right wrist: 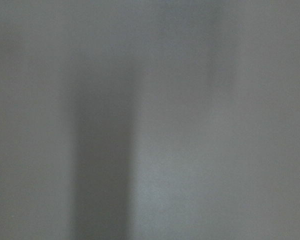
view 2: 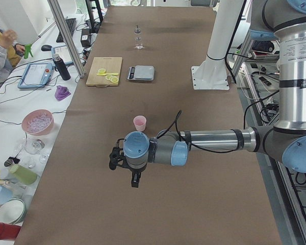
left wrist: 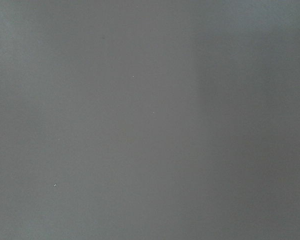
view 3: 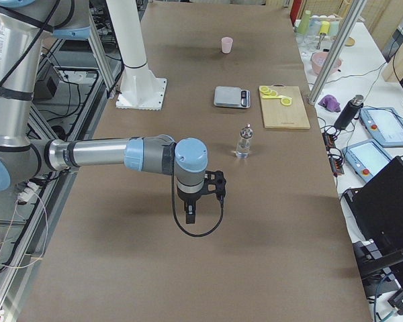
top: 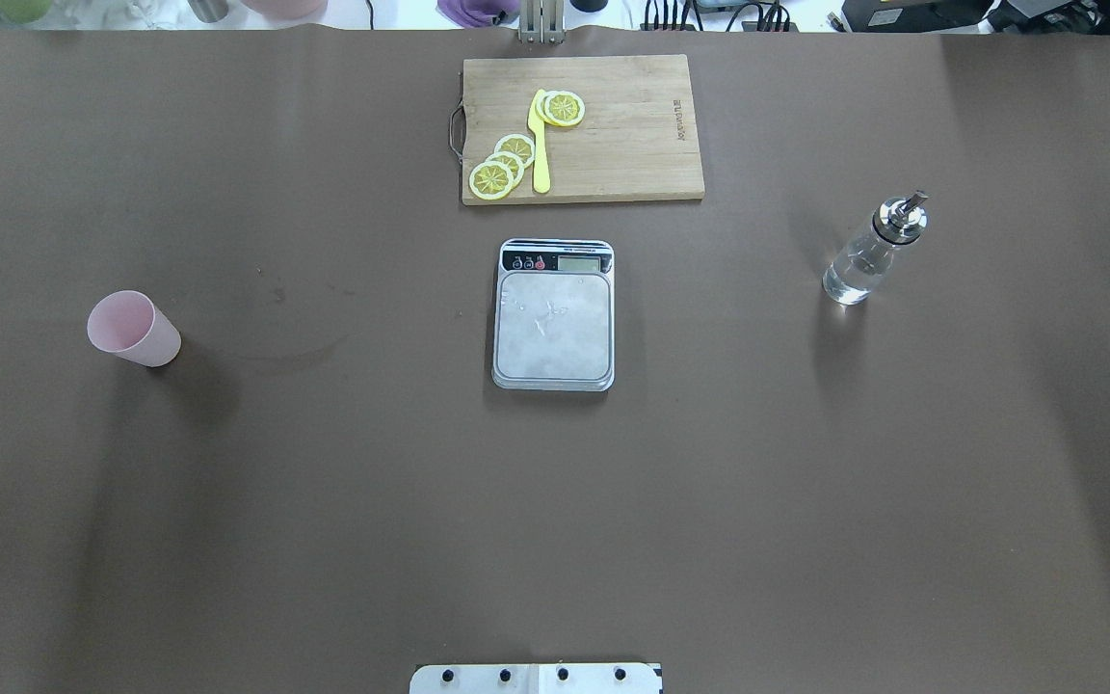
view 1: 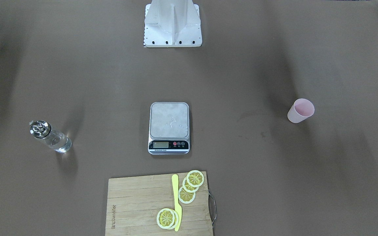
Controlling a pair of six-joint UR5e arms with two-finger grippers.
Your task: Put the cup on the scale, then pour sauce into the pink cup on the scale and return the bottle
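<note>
**Q:** Fingers?

**A:** My left fingers (view 2: 135, 179) hang point-down above the worktop (top: 324, 530), between its left end and the cup (top: 134, 329). My right fingers (view 3: 190, 213) hang the same way, between the right end and the bottle (top: 861, 262). Both show only from the side, so I cannot tell if they are open or closed. Both wrist cameras give a blurred grey surface.

**Q:** Task things?

**A:** The cup is upright on the worktop near the left edge, well apart from the scale (top: 553, 318). The scale sits mid-worktop, with small marks on its platform and its display strip toward the far edge. The bottle is upright near the right edge, with clear sauce (view 1: 59, 142) inside.

**Q:** Farther?

**A:** A cutting board (top: 632, 145) lies at the far edge, just beyond the scale. Lemon slices (top: 507, 164) and a yellow knife (top: 540, 154) lie on it.
</note>
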